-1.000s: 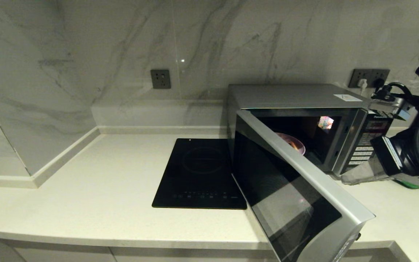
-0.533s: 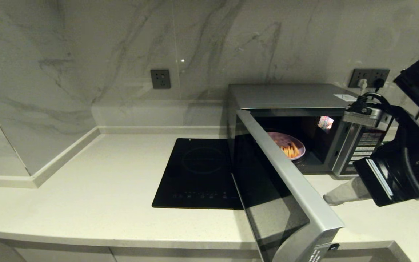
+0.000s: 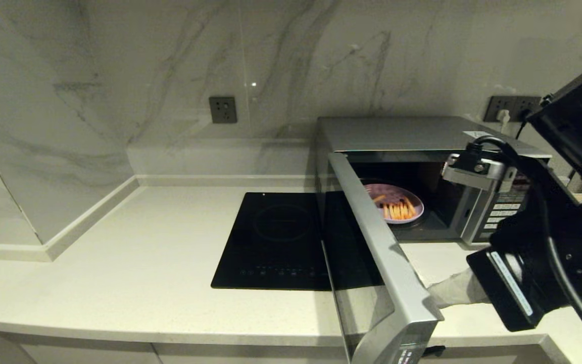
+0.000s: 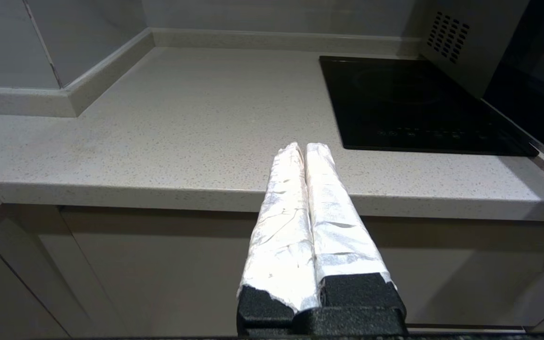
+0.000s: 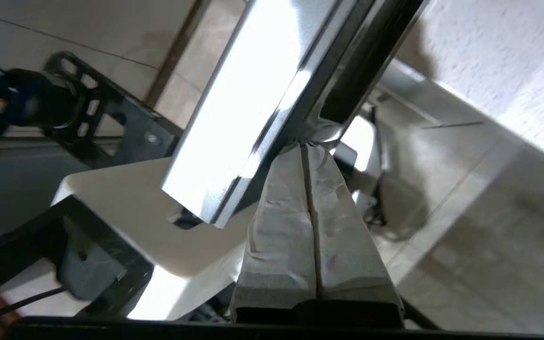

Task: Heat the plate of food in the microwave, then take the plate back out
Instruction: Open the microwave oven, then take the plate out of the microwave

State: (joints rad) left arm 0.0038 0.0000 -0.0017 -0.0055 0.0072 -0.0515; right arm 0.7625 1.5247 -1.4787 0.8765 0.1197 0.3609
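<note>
One microwave (image 3: 422, 132) stands on the table (image 3: 119, 263), door (image 3: 377, 253) swung wide; its free edge could catch the right hand (image 3: 435, 294), whose fingers, pressed together and empty, touch that edge. One cooktop (image 3: 276, 237) lies beside it. One plate (image 3: 394, 202) of fries sits inside the cavity; a hurried reach might tip it. The left hand (image 4: 302, 151), fingers together, idles at the table front.

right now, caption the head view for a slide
Right gripper, shut, pushes the microwave door wide open, revealing the plate of food inside.
</note>
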